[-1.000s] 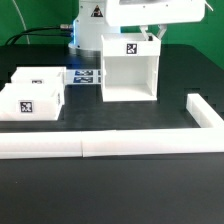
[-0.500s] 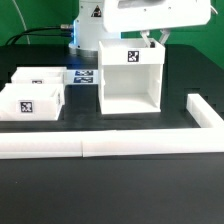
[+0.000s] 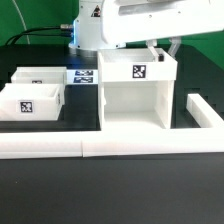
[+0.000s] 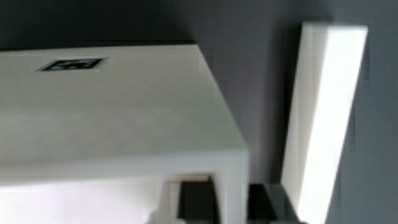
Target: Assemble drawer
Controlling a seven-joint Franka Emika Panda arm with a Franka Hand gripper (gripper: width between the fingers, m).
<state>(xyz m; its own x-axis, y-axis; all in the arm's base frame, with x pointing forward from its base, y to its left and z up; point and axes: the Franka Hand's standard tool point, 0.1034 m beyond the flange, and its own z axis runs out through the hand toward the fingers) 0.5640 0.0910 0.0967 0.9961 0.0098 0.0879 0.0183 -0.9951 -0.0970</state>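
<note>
The drawer's tall white boxy shell (image 3: pixel 135 95) stands upright in the middle of the table, open side toward the camera, with a square tag on its upper front. My gripper (image 3: pixel 160 52) comes down over its top edge on the exterior view's right, and its jaws straddle that side wall. In the wrist view the dark fingers (image 4: pixel 199 203) flank the shell's wall, with the gripper (image 4: pixel 233 203) shut on it; a tagged face of the shell (image 4: pixel 107 110) fills the view's left half. Two small open-top trays (image 3: pixel 38 77) (image 3: pixel 30 101) sit at the exterior view's left.
The long low white border wall (image 3: pixel 110 147) runs along the front and turns back at the exterior view's right (image 3: pixel 203 112); it also shows in the wrist view (image 4: pixel 331 120) close beside the shell. The marker board (image 3: pixel 84 76) lies beside the back tray. The robot base stands at the back.
The shell has slid with my gripper toward the front border wall and toward the exterior view's right. The trays have not moved.
</note>
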